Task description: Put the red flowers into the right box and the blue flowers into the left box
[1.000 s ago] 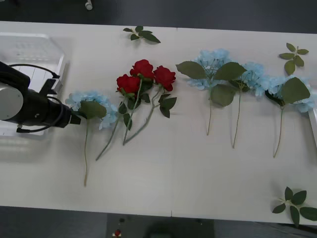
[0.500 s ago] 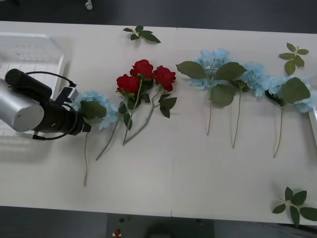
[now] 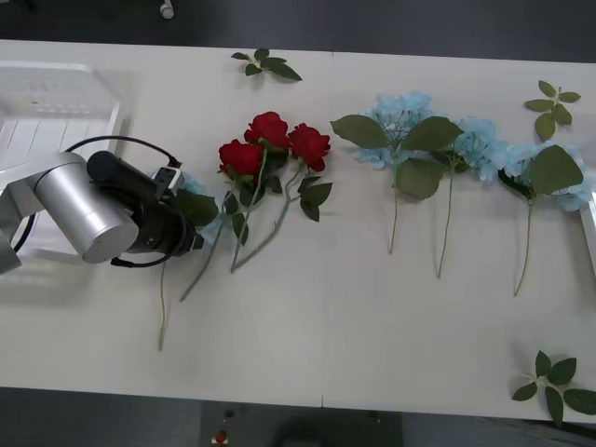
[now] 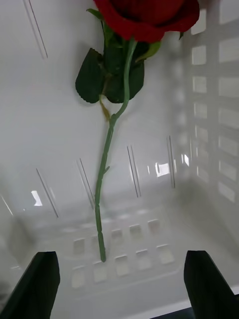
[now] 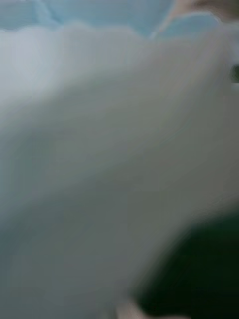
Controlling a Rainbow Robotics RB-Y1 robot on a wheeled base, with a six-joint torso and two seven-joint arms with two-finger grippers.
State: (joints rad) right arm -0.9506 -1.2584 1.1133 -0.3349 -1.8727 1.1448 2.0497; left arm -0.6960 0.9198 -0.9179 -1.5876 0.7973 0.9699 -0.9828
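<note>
Three red flowers (image 3: 268, 142) lie in a bunch at the table's middle left. My left gripper (image 3: 186, 233) is down over the head of the leftmost blue flower (image 3: 201, 207), whose stem (image 3: 163, 307) trails toward the front edge. Its pale petals (image 5: 99, 15) show close and blurred in the left wrist view. Three more blue flowers (image 3: 402, 119) lie in a row to the right. The left box (image 3: 56, 102) stands at the far left. My right gripper (image 4: 122, 284) hangs open inside the right box (image 4: 209, 99), where a red flower (image 4: 144, 12) lies on the floor.
Loose green leaf sprigs lie at the back middle (image 3: 265, 65), back right (image 3: 551, 104) and front right (image 3: 557, 384). A thin rim of the right box (image 3: 590, 228) shows at the table's right edge. Bare table lies along the front.
My left arm has swung rightward from beside the left box and now covers most of the leftmost blue flower's head. The flowers have not moved.
</note>
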